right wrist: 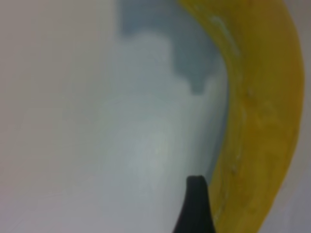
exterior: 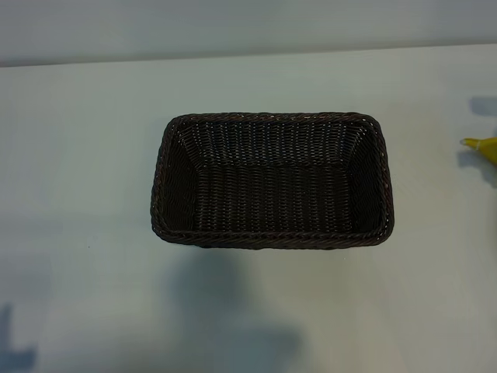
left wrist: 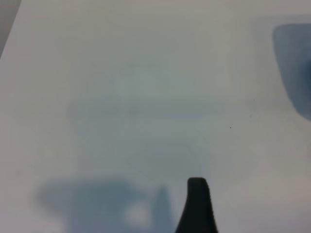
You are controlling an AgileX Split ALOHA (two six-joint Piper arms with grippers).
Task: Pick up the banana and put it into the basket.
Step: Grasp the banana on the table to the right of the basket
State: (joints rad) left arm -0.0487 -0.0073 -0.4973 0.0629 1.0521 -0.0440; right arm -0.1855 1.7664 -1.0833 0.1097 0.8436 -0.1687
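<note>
The dark brown wicker basket stands empty in the middle of the white table. Only the stem end of the yellow banana shows, at the right edge of the exterior view, lying on the table. Neither arm appears in that view. In the right wrist view the banana curves along the table close beside one dark fingertip of my right gripper, which stands open and holds nothing. The left wrist view shows one dark fingertip of my open left gripper over bare table, with nothing near it.
The white table spreads wide around the basket, and its far edge runs across the top of the exterior view. Arm shadows fall on the surface in front of the basket and at the lower left.
</note>
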